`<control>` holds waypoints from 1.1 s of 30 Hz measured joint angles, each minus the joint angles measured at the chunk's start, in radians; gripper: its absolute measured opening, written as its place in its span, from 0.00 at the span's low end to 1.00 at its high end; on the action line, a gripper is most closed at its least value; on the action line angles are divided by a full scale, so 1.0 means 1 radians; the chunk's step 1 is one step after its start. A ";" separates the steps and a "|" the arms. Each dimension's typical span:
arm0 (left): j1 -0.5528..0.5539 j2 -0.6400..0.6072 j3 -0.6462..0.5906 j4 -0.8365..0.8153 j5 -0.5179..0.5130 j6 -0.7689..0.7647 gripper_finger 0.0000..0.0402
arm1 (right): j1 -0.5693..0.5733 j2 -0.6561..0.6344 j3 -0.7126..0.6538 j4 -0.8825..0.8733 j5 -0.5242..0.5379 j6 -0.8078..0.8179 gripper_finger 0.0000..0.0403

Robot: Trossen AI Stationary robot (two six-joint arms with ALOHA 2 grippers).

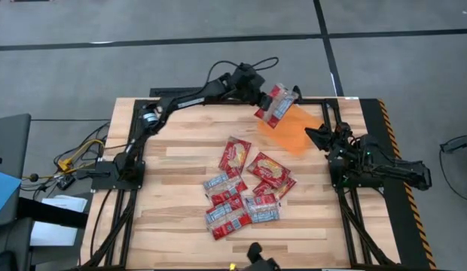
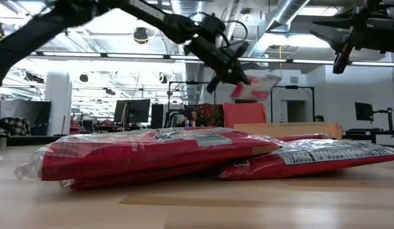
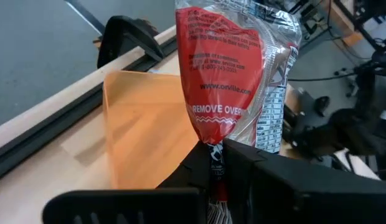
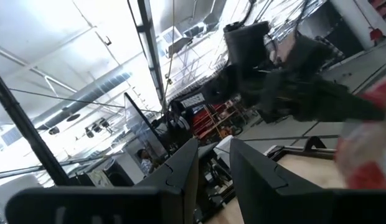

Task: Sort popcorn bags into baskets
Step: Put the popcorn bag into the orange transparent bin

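My left gripper (image 1: 262,95) reaches to the table's far edge and is shut on one red, white and silver popcorn bag (image 1: 277,104), held in the air over the far end of the translucent orange basket (image 1: 295,129). The basket rests flat on the table near the far right corner. Several more popcorn bags (image 1: 243,190) lie in an overlapping pile at the table's centre, some resting on others. My right gripper (image 1: 309,135) hovers open at the basket's right side and touches nothing; in its wrist view it points up into the room. My left gripper pinches the popcorn bag by a bunched part of its wrapper, between its two fingers (image 3: 243,163). The bag sticks out beyond the fingertips, lifted clear of table and basket (image 3: 137,124). In the low view the bag (image 2: 254,86) hangs high in the air past the gripper (image 2: 225,60).
The table's black frame rails (image 1: 346,102) run along the far and right edges close to the basket. My right arm's base (image 1: 369,169) stands at the right edge. Bare wood lies between the pile and the basket and across the table's left half (image 1: 173,165).
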 joint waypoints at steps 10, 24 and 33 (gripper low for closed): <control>-0.003 0.191 0.216 -0.116 -0.025 -0.034 0.02 | -0.006 0.000 0.000 0.000 0.001 0.001 0.29; -0.010 0.193 0.208 -0.123 -0.090 0.014 0.03 | -0.006 0.000 0.000 -0.018 0.001 0.000 0.29; -0.022 0.224 0.207 -0.113 -0.092 -0.008 0.03 | -0.006 0.000 0.000 -0.031 0.020 0.000 0.29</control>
